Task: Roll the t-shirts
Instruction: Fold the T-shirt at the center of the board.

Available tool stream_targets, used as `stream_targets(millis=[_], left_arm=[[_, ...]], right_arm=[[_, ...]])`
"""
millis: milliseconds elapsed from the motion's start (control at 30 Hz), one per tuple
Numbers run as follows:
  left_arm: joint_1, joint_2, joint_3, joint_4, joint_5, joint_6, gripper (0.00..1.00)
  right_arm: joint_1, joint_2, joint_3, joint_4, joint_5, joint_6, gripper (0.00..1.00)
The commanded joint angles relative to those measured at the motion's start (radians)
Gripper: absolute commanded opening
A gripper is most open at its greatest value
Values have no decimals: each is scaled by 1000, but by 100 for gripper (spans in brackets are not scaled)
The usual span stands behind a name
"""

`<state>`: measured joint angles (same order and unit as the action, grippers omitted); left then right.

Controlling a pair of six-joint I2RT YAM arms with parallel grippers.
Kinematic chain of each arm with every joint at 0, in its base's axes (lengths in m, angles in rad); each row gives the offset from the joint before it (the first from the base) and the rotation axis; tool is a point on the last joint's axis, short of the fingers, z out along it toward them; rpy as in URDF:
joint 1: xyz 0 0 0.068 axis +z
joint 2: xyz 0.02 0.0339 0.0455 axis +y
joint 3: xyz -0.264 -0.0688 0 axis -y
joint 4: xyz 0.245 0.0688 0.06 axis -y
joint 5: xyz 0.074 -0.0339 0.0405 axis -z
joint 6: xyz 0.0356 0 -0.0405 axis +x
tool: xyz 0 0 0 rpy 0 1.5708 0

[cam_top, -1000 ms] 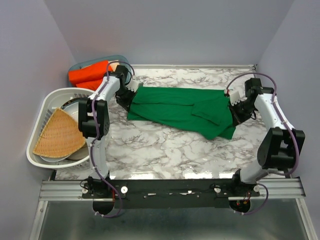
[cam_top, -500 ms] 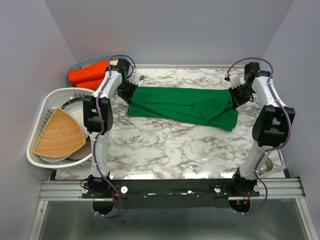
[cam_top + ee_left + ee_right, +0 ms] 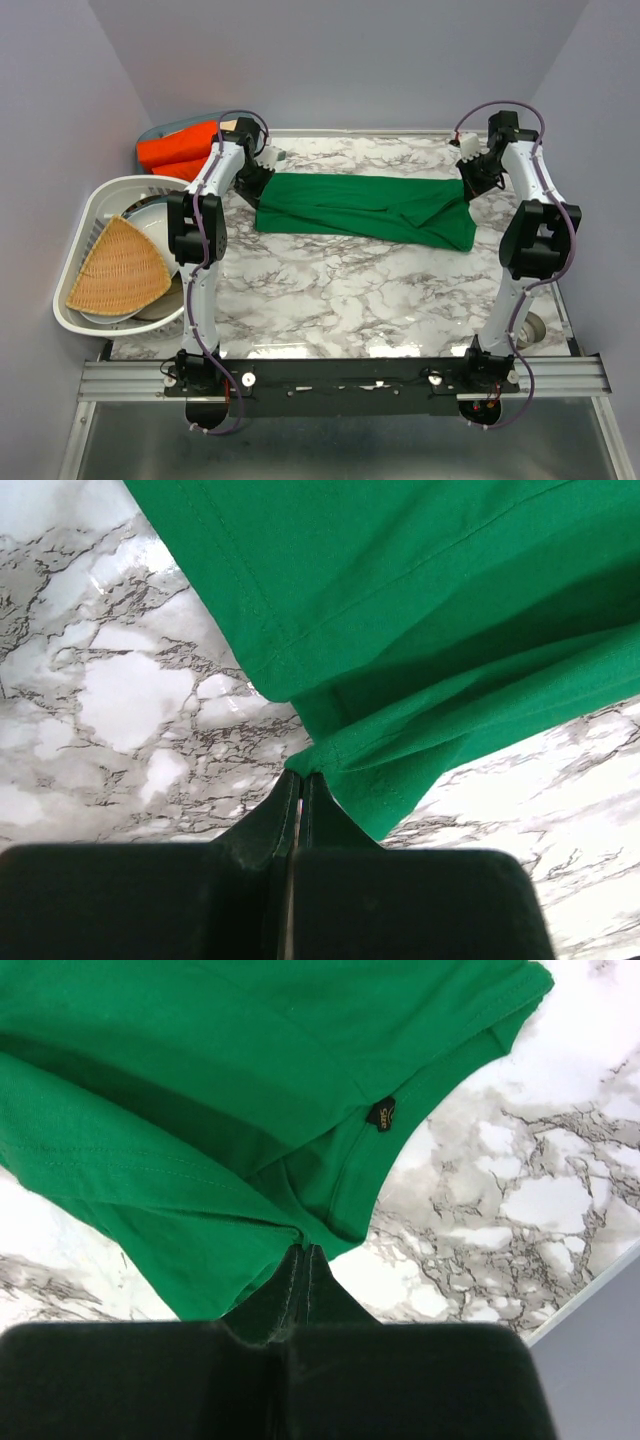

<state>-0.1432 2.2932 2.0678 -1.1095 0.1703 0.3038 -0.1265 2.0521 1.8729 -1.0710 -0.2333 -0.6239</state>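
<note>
Left gripper (image 3: 298, 776) and right gripper (image 3: 303, 1250) pinched the green t-shirt (image 3: 360, 205) by its ends.
We saw soft fabric folded into a long band on the veined marble table (image 3: 340, 290).

You have a white marble tabletop (image 3: 340, 290) with grey veins in front of you. At its left edge sits a white basket (image 3: 95, 205). Inside it, a fan-shaped woven wicker piece (image 3: 115, 265) lies over pale dishes (image 3: 148, 215). A grey-blue tray (image 3: 165, 128) shows at the far left corner. A metal rail (image 3: 340, 378) runs along the near edge.
</note>
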Motion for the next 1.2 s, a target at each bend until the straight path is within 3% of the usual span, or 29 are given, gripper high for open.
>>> stream_targets(millis=[0,1000,1067,1167], left_arm=[[8,-23,-21,-10,-55,-3,0],[-12,41,66,10,-84,-22,2],[-15,48,75,11,-91,-23,4],[-18,52,83,23,-118,-32,14]], right_arm=[[1,62,51,2,-27,9,1],[51,195,250,86,52,24,1],[53,214,262,79,54,24,0],[62,224,261,83,58,29,0]])
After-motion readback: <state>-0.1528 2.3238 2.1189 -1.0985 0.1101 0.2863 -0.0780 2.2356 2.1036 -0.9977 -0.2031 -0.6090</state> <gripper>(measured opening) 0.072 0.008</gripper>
